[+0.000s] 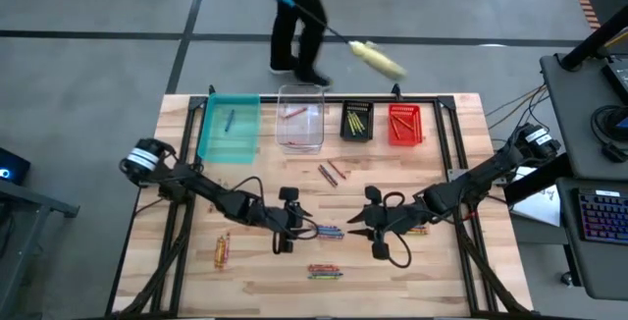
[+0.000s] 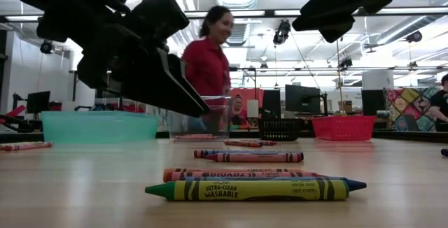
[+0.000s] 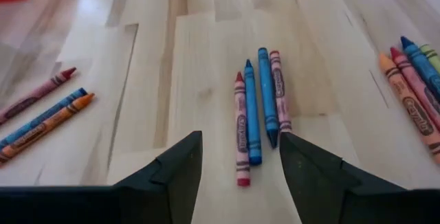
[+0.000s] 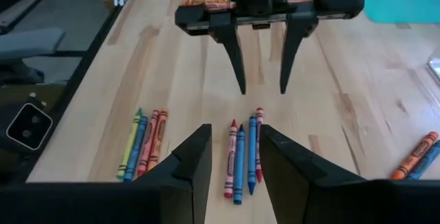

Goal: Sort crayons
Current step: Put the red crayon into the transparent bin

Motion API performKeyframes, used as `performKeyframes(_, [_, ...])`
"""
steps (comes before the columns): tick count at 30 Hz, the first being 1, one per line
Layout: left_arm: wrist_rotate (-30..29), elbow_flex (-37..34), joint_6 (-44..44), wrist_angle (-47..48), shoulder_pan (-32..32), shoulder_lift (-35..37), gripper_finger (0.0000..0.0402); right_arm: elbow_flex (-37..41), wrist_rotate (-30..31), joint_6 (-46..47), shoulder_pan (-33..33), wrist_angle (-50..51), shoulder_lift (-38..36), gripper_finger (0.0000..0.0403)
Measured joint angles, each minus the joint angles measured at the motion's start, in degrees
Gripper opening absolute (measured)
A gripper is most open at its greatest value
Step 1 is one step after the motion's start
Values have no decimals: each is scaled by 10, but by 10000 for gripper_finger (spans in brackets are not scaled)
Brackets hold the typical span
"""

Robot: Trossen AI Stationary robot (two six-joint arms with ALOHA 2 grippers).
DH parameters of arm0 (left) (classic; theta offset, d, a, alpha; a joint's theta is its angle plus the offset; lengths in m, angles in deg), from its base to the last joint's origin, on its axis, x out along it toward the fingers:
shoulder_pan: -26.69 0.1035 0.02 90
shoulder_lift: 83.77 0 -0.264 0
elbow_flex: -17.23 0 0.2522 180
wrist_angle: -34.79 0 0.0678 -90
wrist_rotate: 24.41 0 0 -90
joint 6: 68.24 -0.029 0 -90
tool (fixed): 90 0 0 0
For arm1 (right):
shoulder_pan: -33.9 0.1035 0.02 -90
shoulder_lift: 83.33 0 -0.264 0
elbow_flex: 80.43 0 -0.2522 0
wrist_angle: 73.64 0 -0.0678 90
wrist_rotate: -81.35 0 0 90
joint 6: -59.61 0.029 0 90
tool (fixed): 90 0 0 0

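Four crayons, two red or pink and two blue, lie side by side flat on the wooden table, near its middle. My left gripper stands open just left of them, low over the table, its fingers pointing at the row. My right gripper stands open just right of the same crayons, facing the left gripper, and sits higher. Neither touches them.
More crayon groups lie near the front edge, at the left, at the right and toward the far side. Teal, clear, black and red bins line the far edge. A person sweeps beyond the table.
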Motion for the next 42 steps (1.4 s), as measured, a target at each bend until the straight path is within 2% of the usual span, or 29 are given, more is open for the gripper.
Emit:
performKeyframes(18, [-18,0,20,-24,2,-68,178,1,0,-9,0,-6,0,105])
performKeyframes(36, [-18,-8,25,-45,2,-74,178,2,4,-8,0,-6,0,103])
performKeyframes(42, [-18,-11,31,-49,2,-74,162,2,8,-8,0,-6,0,103])
